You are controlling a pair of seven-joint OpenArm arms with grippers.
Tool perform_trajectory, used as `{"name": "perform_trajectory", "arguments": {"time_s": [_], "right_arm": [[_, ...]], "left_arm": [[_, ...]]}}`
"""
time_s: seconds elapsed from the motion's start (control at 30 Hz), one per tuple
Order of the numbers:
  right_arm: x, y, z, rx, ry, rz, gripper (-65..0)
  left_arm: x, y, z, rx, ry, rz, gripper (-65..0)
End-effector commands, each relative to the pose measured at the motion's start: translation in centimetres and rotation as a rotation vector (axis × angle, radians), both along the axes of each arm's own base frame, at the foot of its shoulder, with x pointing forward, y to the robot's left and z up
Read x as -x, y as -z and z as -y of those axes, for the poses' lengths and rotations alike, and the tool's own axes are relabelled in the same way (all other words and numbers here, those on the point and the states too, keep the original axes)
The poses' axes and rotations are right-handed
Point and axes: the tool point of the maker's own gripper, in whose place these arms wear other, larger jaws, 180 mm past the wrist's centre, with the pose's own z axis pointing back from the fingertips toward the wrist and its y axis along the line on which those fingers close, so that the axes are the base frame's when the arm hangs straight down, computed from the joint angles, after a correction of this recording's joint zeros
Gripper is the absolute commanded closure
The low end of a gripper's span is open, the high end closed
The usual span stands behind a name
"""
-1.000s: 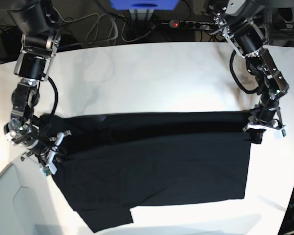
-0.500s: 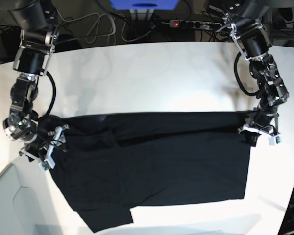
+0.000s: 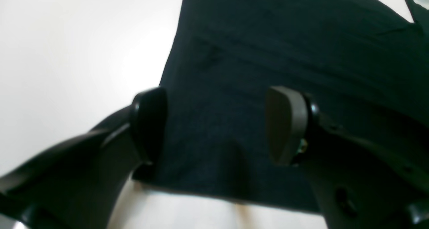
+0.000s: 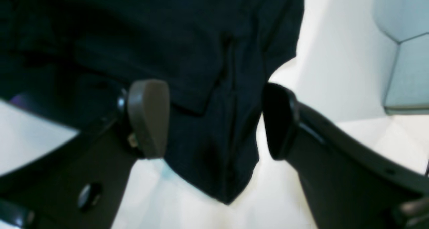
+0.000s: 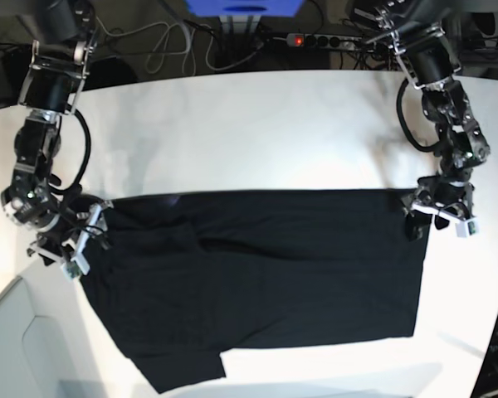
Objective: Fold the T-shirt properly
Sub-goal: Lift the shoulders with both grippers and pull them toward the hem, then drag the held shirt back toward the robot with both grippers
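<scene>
The black T-shirt [image 5: 257, 282] lies spread plain side up on the white table [image 5: 249, 133]; no print shows. One sleeve [image 5: 183, 369] sticks out at the near left. My right gripper [image 5: 73, 245] is open at the shirt's left edge. In the right wrist view its fingers [image 4: 149, 118] straddle a hanging fold of the shirt [image 4: 207, 148] without closing on it. My left gripper [image 5: 436, 217] is open at the shirt's far right corner. In the left wrist view its fingers [image 3: 286, 125] stand wide apart over the shirt's corner [image 3: 214, 135].
A power strip with a red light [image 5: 297, 39], cables and a blue box [image 5: 245, 7] lie behind the table's far edge. A pale grey panel [image 5: 17, 348] stands at the near left and also shows in the right wrist view [image 4: 405, 48].
Both grippers have shifted a little toward the far side of the table. The raised crease across the upper part of the shirt has flattened, and the top edge now lies straight.
</scene>
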Motion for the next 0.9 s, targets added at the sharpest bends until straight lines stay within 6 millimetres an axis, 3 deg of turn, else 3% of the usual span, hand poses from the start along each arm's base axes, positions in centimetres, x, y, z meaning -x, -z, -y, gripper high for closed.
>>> {"name": "perform_trajectory", "arguments": {"time_s": [0.0,0.17,0.37,0.7,0.77,0.87], "right_arm": [[-0.5,-1.6,0.2,0.011,-0.019,0.048,-42.0],[0.7,-1.2,0.1,0.026,-0.029,0.040,-42.0],[2.0,-0.2,1.1,0.046,-0.019,0.008,-42.0],[3.1,-1.1,6.5,0.054,0.128,0.025,-42.5],[3.3,-1.3,7.3,0.053,0.150,0.028,-42.6],[3.4,-1.3,8.0,0.052,0.168,0.029,-42.6]], "left_arm": [[0.1,-1.1,-1.2,-0.009,-0.029,0.035,-43.9],[2.0,0.1,-2.5,0.037,-0.108,0.024,-44.1],[2.5,2.0,-2.5,0.072,-0.124,-0.012,-43.9],[2.3,4.2,-2.3,0.134,-0.141,-0.054,-43.2],[1.8,3.9,-2.2,0.134,-0.139,-0.044,-39.0],[1.8,3.9,-2.2,0.137,-0.141,-0.043,-22.8]]}}
